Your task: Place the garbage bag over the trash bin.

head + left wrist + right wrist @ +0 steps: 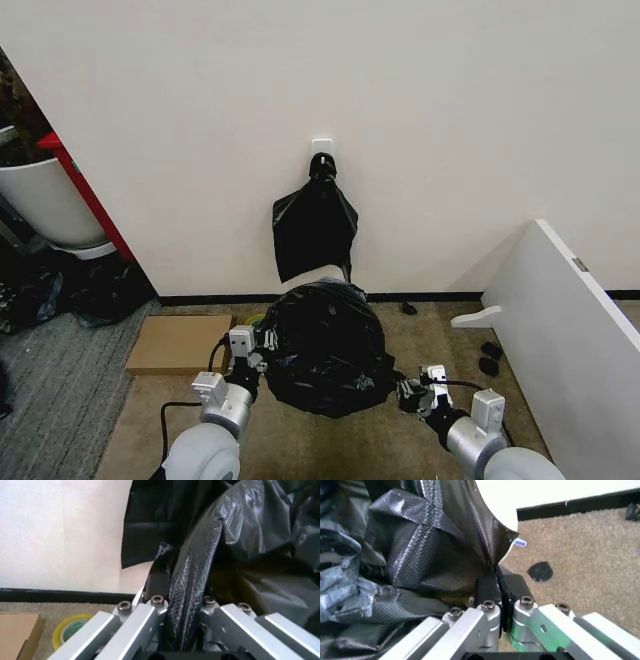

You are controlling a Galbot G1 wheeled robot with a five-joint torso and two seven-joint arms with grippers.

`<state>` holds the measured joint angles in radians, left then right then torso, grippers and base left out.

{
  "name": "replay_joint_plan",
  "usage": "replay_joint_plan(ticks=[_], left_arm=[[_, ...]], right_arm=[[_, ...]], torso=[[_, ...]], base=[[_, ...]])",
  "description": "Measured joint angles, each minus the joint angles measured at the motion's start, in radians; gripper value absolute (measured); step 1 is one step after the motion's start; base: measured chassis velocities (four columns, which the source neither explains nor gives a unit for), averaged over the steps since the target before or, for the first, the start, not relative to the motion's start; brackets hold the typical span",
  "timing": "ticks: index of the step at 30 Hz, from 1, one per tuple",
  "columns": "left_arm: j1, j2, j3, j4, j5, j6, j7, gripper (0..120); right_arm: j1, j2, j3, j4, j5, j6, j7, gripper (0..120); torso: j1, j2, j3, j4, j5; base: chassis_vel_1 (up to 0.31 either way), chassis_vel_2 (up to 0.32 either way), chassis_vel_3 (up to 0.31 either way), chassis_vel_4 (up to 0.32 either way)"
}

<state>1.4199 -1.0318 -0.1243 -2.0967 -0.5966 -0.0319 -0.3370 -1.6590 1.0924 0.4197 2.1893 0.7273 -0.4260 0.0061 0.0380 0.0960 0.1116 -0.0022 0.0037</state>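
The glossy black garbage bag [325, 345] is draped in a crumpled mound over the trash bin on the carpet, close to the wall. A strip of the trash bin's cream-white side [132, 579] shows below the plastic in the right wrist view. My left gripper [262, 357] is at the bag's left edge, shut on a fold of the film [182, 607]. At the bag's lower right edge, my right gripper [407, 390] is shut on the bag's hem [499, 587].
A bundle of black bags [315, 225] hangs from a wall hook just behind the bin. Flat cardboard [180, 342] and a yellow tape roll [70, 630] lie to the left. A white planter [45, 205] stands far left. A white board [570, 330] leans at the right.
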Motion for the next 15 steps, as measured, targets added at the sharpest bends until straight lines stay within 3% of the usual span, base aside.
replay_joint_plan(ticks=[5, 8, 13, 15], left_arm=[[0.001, 0.001, 0.001, 0.0, 0.0, 0.001, 0.0, 1], [0.001, 0.002, 0.006, -0.002, 0.001, 0.005, 0.001, 1], [0.001, -0.002, 0.012, 0.0, 0.004, 0.006, 0.001, 1], [0.0, -0.003, 0.014, 0.008, 0.006, 0.008, 0.0, 1]], right_arm=[[0.004, 0.001, 0.001, 0.003, 0.006, 0.005, 0.003, 0], [0.004, 0.003, 0.017, 0.024, 0.007, 0.017, 0.023, 15], [0.003, 0.01, 0.051, 0.066, -0.002, 0.012, 0.065, 28], [-0.002, 0.009, 0.085, 0.094, -0.026, 0.004, 0.086, 39]], torso=[[0.0, 0.0, 0.0, 0.0, 0.0], [0.0, 0.0, 0.0, 0.0, 0.0], [0.0, 0.0, 0.0, 0.0, -0.0001], [0.0, 0.0, 0.0, 0.0, 0.0]], base=[[0.0, 0.0, 0.0, 0.0], [0.0, 0.0, 0.0, 0.0], [0.0, 0.0, 0.0, 0.0], [0.0, 0.0, 0.0, 0.0]])
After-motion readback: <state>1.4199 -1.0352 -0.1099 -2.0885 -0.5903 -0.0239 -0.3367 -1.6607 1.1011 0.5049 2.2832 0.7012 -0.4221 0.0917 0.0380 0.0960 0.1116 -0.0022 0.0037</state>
